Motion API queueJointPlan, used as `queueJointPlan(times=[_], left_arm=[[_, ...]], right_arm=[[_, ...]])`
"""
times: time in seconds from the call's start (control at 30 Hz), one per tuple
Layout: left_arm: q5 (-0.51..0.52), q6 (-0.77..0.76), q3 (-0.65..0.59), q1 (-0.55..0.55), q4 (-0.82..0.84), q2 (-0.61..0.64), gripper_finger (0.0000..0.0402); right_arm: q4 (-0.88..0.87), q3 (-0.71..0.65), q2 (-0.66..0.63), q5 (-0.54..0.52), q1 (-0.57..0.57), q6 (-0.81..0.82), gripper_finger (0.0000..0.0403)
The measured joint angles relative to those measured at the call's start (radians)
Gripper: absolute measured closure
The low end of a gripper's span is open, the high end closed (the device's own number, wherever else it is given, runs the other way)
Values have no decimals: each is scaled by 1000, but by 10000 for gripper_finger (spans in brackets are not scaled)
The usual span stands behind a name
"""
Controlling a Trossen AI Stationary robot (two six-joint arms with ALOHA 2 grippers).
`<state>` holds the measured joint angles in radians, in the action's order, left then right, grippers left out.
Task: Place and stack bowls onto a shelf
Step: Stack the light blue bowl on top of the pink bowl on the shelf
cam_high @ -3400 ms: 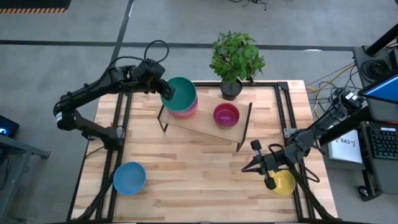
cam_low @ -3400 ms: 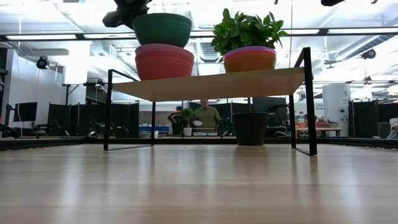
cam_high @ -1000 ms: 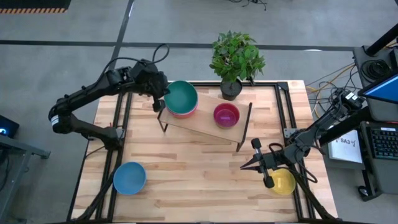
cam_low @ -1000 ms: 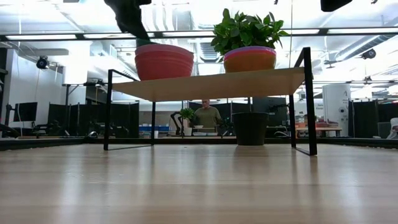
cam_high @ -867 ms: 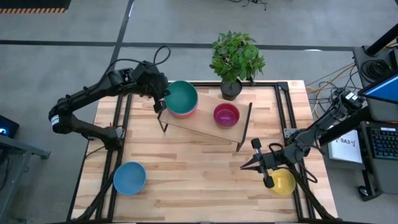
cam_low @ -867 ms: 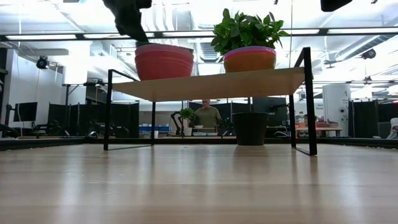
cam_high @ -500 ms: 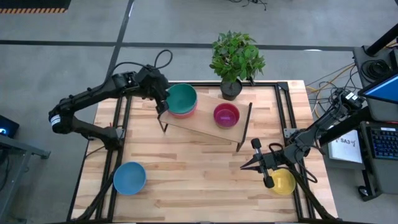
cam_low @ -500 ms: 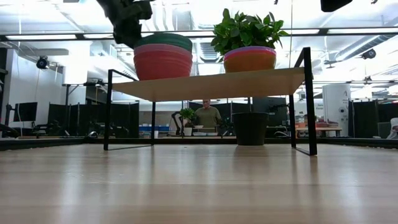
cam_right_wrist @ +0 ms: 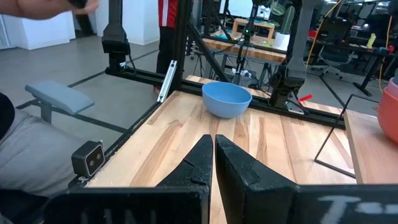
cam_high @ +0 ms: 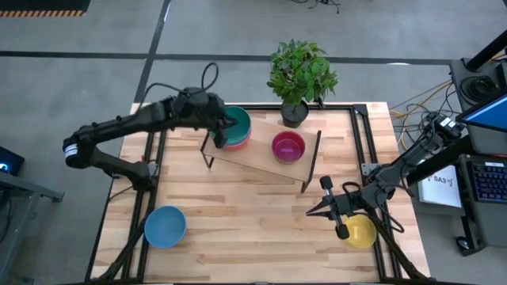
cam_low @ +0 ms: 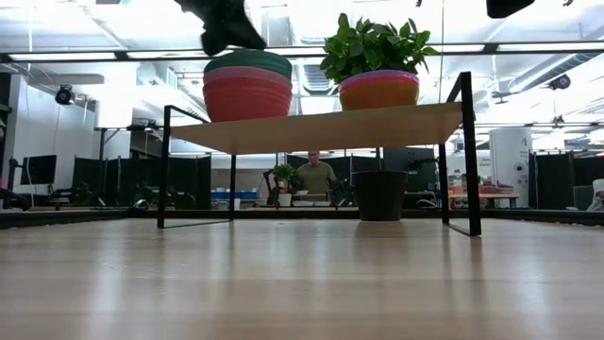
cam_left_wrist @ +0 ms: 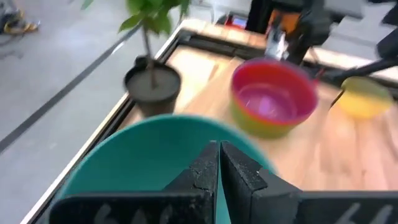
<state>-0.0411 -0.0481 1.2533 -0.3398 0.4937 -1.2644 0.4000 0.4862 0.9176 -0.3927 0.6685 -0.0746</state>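
Left gripper [cam_high: 214, 127]: fingers pressed together, empty, over the teal bowl [cam_high: 235, 124], upper centre.
Teal bowl: nested on the shelf [cam_high: 257, 162] stack.
Right gripper [cam_high: 326, 207]: closed, lower right.
Advice: lift clear without nudging the stack.

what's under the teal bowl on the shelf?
The teal bowl sits nested on a pink bowl atop a red-orange bowl, all on the shelf. Their insides are covered.

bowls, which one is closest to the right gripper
The yellow bowl. It sits on the table right beside the right gripper, while the blue bowl lies at the near left and the others are up on the shelf.
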Motion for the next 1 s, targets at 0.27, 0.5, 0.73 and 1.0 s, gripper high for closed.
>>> queueJointPlan(times=[0.27, 0.5, 0.73, 1.0], left_arm=[[8, -49, -138, 53, -260, -3, 401], [8, -78, -194, 56, -276, -5, 401], [10, -93, -195, 88, -277, -6, 401], [80, -97, -187, 119, -314, -6, 401]], right_arm=[[-2, 0, 0, 0, 0, 2, 394], [-2, 0, 0, 0, 0, 2, 394], [-2, 0, 0, 0, 0, 2, 394], [-2, 0, 0, 0, 0, 3, 394]])
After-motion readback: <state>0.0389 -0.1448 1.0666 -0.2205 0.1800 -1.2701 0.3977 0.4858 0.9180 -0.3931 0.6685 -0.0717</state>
